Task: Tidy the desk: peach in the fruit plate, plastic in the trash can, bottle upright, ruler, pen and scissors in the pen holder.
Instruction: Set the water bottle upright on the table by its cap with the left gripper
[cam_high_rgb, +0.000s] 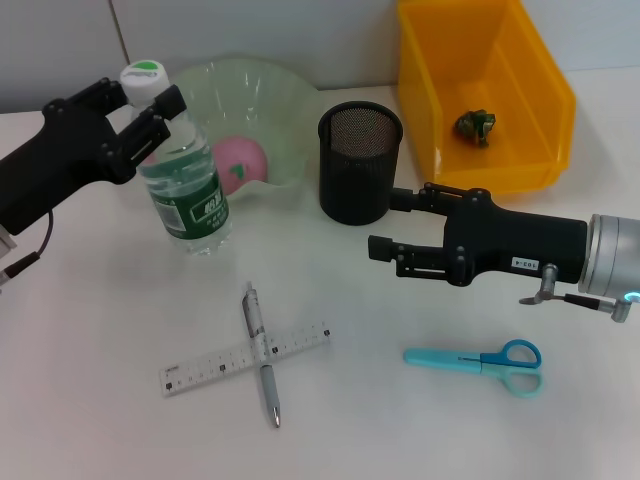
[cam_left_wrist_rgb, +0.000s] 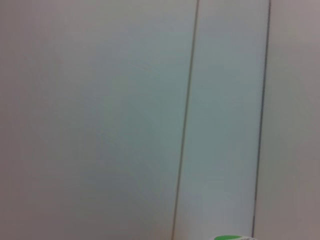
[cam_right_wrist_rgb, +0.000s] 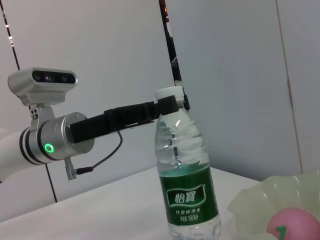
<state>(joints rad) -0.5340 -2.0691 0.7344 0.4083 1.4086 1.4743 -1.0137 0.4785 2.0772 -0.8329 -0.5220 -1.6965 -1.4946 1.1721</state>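
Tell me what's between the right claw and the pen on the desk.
Nothing: in the head view, only bare desk lies between the right claw and the pen, which lies crossed over the ruler.

One bottle (cam_high_rgb: 185, 190), one peach (cam_high_rgb: 240, 163) in one plate (cam_high_rgb: 280, 100), one pen holder (cam_high_rgb: 359, 163), one yellow bin (cam_high_rgb: 482, 90) (one small scrap (cam_high_rgb: 475, 125) inside), one ruler (cam_high_rgb: 245, 358), one pen (cam_high_rgb: 262, 353), one pair of scissors (cam_high_rgb: 478, 361).

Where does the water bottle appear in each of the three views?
Head view: water bottle upright at upper left, left gripper at its neck.
Left wrist view: only its cap at the bottom edge.
Right wrist view: centre, upright.
Shared landmark: fruit plate with the peach in it.
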